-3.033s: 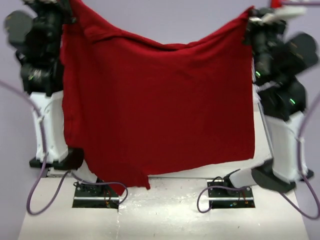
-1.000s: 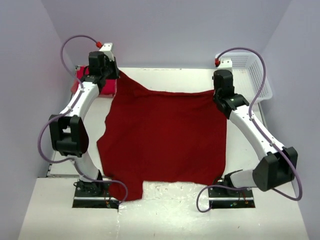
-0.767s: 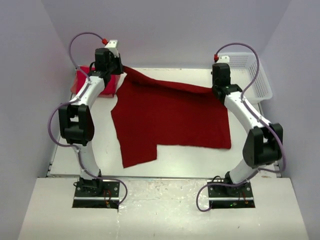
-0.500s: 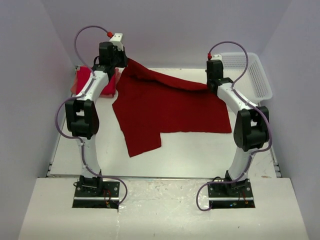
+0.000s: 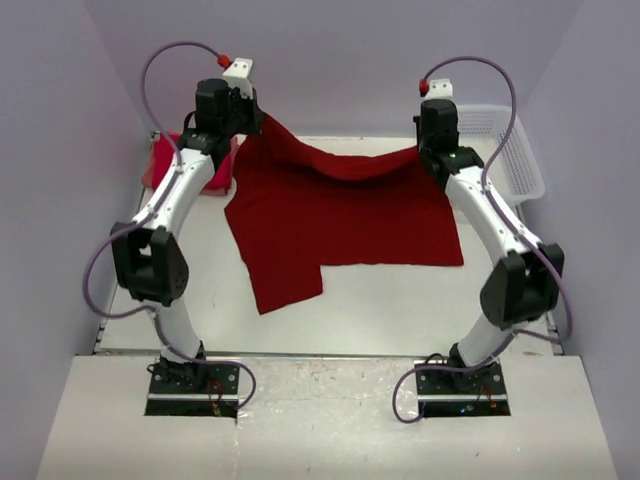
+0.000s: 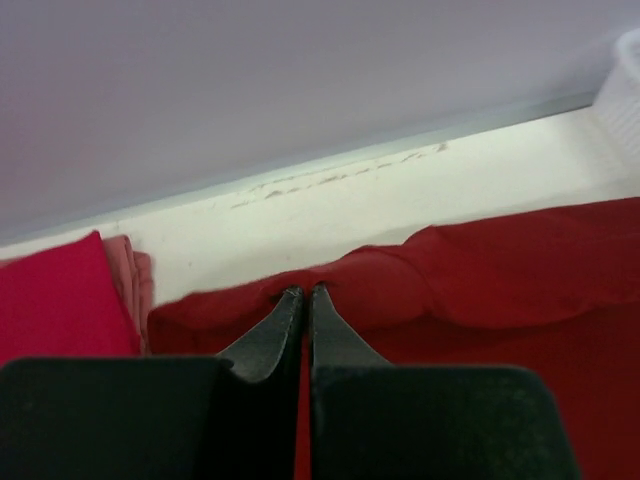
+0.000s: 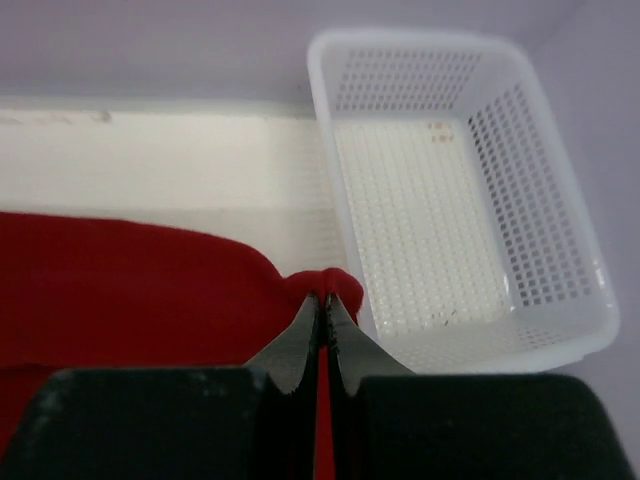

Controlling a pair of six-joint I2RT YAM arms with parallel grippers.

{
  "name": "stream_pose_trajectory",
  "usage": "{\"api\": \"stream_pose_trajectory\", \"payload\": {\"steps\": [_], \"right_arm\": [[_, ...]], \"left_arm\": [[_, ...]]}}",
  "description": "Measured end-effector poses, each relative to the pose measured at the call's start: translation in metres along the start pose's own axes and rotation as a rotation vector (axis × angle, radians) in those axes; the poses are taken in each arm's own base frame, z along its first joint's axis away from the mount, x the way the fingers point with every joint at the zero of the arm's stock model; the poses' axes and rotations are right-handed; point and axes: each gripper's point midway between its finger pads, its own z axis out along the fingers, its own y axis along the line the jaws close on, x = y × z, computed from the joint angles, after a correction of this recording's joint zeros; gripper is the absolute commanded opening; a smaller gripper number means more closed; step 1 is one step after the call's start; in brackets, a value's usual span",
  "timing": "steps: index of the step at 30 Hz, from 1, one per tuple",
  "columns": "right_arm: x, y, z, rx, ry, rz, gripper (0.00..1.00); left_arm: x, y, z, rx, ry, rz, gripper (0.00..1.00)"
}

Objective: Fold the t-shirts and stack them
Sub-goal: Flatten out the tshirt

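A crimson t-shirt lies mostly spread on the white table, unfolded. The left gripper and right gripper each pinch a far corner, lifting that edge. Folded bright red t-shirts wait far left, so folding and stacking remain.

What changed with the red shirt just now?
The dark red t-shirt came down from mid-air and was dragged toward the far wall onto the table. Left gripper and right gripper stayed shut on it; bright red pile and basket unmoved.
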Motion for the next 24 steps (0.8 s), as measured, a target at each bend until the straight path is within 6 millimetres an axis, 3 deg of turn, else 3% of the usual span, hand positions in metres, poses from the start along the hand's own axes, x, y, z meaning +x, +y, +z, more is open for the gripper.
{"api": "stream_pose_trajectory", "payload": {"steps": [2, 4, 7, 10, 12, 15, 18, 21, 24], "right_arm": [[-0.041, 0.003, -0.050, -0.034, -0.111, 0.012, 0.00], [-0.081, 0.009, -0.114, -0.100, -0.242, 0.033, 0.00], [-0.131, 0.004, -0.215, -0.201, -0.436, 0.091, 0.00], [-0.157, -0.027, -0.294, -0.252, -0.577, 0.175, 0.00], [-0.162, -0.047, -0.331, -0.277, -0.630, 0.219, 0.00], [-0.164, -0.068, -0.374, -0.337, -0.675, 0.271, 0.00], [-0.161, -0.074, -0.400, -0.392, -0.687, 0.287, 0.00], [-0.157, -0.068, -0.409, -0.398, -0.680, 0.247, 0.00], [-0.153, -0.057, -0.410, -0.370, -0.666, 0.190, 0.00]], "left_arm": [[-0.041, -0.029, -0.036, 0.026, -0.076, 0.024, 0.00], [-0.089, -0.063, -0.086, 0.066, -0.184, 0.049, 0.00], [-0.163, -0.104, -0.189, 0.134, -0.391, 0.073, 0.00], [-0.221, -0.113, -0.303, 0.142, -0.610, 0.078, 0.00], [-0.245, -0.115, -0.371, 0.142, -0.739, 0.078, 0.00], [-0.264, -0.122, -0.461, 0.160, -0.890, 0.085, 0.00], [-0.280, -0.127, -0.524, 0.168, -0.995, 0.093, 0.00], [-0.286, -0.130, -0.553, 0.174, -1.031, 0.098, 0.00], [-0.292, -0.131, -0.556, 0.173, -1.034, 0.098, 0.00]]}}
